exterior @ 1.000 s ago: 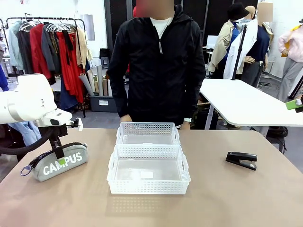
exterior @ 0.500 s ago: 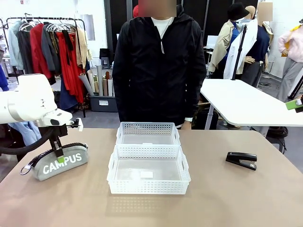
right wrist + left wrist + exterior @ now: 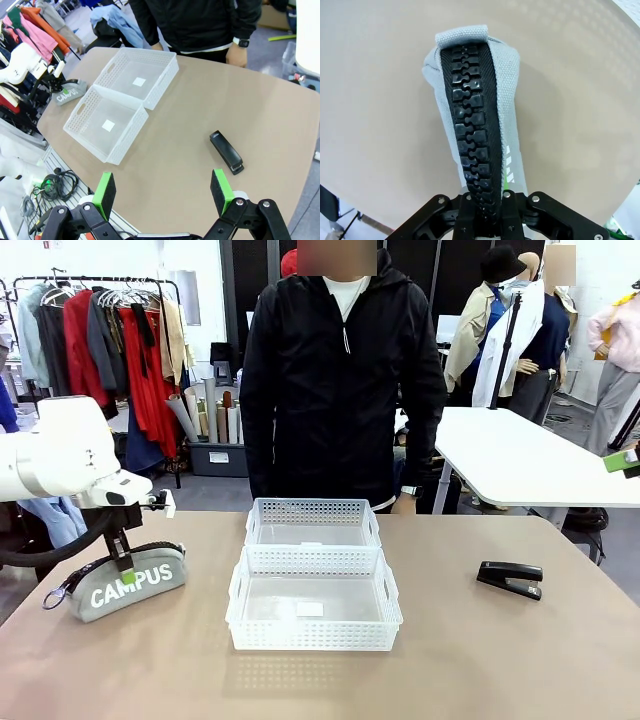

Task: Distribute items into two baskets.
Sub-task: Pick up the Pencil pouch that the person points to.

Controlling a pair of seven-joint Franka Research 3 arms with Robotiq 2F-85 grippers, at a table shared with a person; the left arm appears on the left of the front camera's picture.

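A grey pouch (image 3: 128, 585) with white "CAMPUS" lettering lies at the table's left. My left gripper (image 3: 124, 566) stands over it, shut on its top along the black zip. In the left wrist view the pouch (image 3: 507, 100) runs up from between my fingers, which pinch the zip. Two white lattice baskets sit mid-table, the near basket (image 3: 312, 638) touching the far basket (image 3: 313, 511). A black stapler (image 3: 511, 578) lies at the right. My right gripper (image 3: 163, 191) hovers open, high above the table, with the stapler (image 3: 226, 151) below and ahead of it.
A person in a black jacket stands at the far edge behind the baskets, one hand (image 3: 235, 54) hanging near the table edge. The right wrist view takes in both baskets (image 3: 82, 131) and the left arm (image 3: 22, 67). A second white table (image 3: 520, 460) stands at the back right.
My left gripper has closed on the top of the pouch. The person has shifted slightly to the right. The pouch, the baskets and the stapler lie where they were.
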